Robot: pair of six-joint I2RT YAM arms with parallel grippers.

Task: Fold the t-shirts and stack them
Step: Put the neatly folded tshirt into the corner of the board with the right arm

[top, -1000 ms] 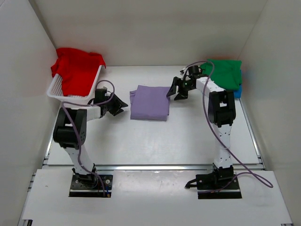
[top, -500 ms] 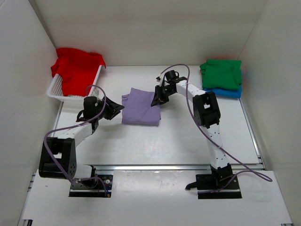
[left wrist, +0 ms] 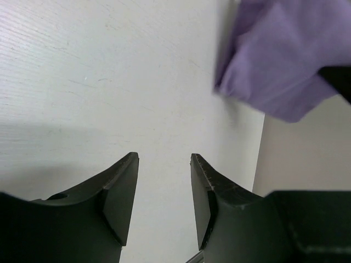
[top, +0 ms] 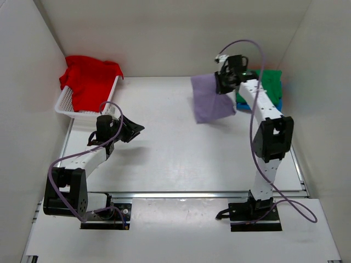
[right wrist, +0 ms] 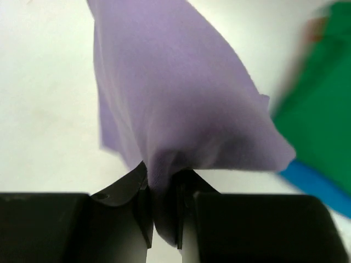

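Lavender t-shirt (top: 211,104): pinched in right gripper (top: 224,83), hanging just left of green t-shirt (top: 269,83), far right corner of bench (top: 175,161). Left gripper (top: 133,130): spread, empty.

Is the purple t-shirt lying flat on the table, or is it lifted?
Lifted. The right end effector is shut on a bunch of the purple t-shirt, and the rest hangs loose below it.

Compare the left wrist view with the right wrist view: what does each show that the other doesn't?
Only the left wrist view shows the left claw, open and empty. Only the right wrist view shows the right claw shut on the lavender t-shirt, plus the green t-shirt and an edge of the blue t-shirt. Both show the lavender t-shirt and the white table.
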